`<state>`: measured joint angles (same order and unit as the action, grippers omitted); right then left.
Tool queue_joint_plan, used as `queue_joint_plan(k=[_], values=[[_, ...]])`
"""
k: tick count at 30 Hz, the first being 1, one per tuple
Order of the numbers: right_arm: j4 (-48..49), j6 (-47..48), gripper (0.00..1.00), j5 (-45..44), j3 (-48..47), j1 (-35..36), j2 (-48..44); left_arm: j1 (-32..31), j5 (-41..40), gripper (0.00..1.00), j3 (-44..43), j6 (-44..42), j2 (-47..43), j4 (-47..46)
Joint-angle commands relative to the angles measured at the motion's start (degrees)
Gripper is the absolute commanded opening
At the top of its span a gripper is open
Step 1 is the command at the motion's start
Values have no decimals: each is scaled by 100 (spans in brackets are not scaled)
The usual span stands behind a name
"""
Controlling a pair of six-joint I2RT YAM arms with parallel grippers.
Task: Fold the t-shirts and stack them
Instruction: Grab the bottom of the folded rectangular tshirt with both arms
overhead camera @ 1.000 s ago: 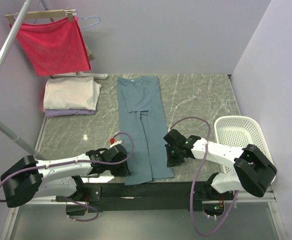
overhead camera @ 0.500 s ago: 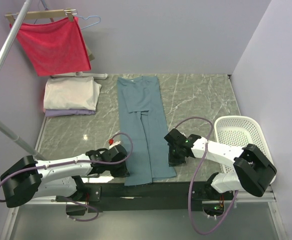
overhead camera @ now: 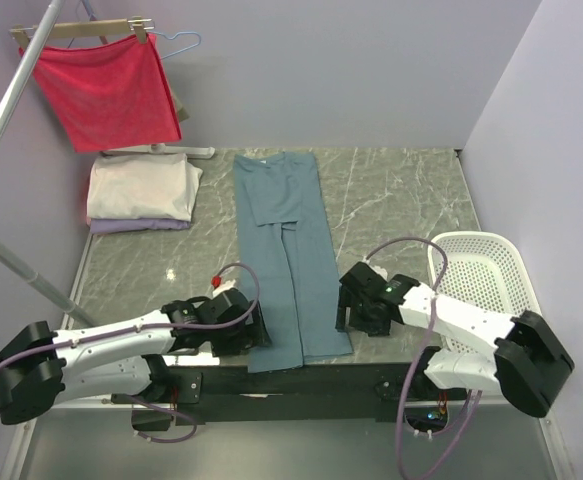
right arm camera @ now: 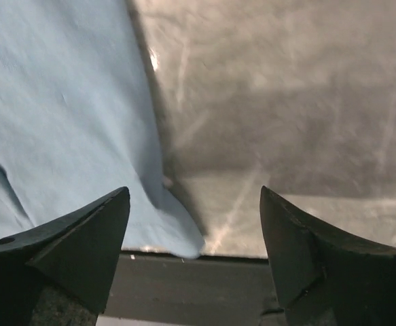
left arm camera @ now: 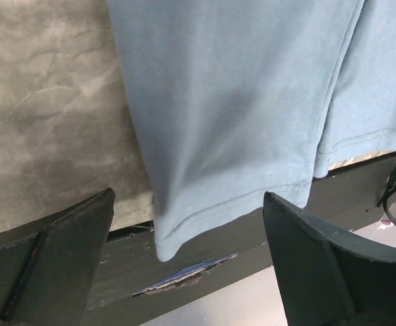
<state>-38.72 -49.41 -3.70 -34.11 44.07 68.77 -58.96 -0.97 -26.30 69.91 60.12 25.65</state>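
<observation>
Flanking the near hem at bottom centre, the left end effector [overhead camera: 251, 335] and right end effector [overhead camera: 349, 318] both stand spread, pinching nothing. Between them the teal t-shirt [overhead camera: 286, 250] lies on the tabletop [overhead camera: 401, 200], long axis running up the frame (each arm equally near its corner); the folded stack [overhead camera: 139, 190] sits upper left.
</observation>
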Motion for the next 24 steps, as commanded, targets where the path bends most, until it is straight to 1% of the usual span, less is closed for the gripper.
queue_joint_plan(k=[1,6,9,12,16,18,19,21,22,24], values=[[-347,-306,84,62,219,-57,-574,-80,53,99,459,-40,-218,591],[-84,-508,83,598,685,-48,-935,-361,255,99,775,216,-738,529],[22,-561,81,730,870,-48,-1085,-537,299,99,872,409,-931,503],[206,-517,79,906,967,-39,-1077,-712,291,100,864,506,-844,354],[488,-456,76,1047,1046,-39,-928,-924,150,99,706,550,-213,230],[584,-456,74,1100,1082,-39,-874,-1029,115,94,609,559,-1,178],[628,-447,73,1135,1125,-39,-831,-1056,115,87,583,594,157,160],[752,-421,70,1179,1161,-48,-804,-1100,-42,81,512,638,272,168],[787,-403,69,1188,1161,-39,-769,-1109,-69,71,495,655,325,195],[857,-394,66,1197,1178,-39,-734,-1126,-148,66,495,743,343,247]])
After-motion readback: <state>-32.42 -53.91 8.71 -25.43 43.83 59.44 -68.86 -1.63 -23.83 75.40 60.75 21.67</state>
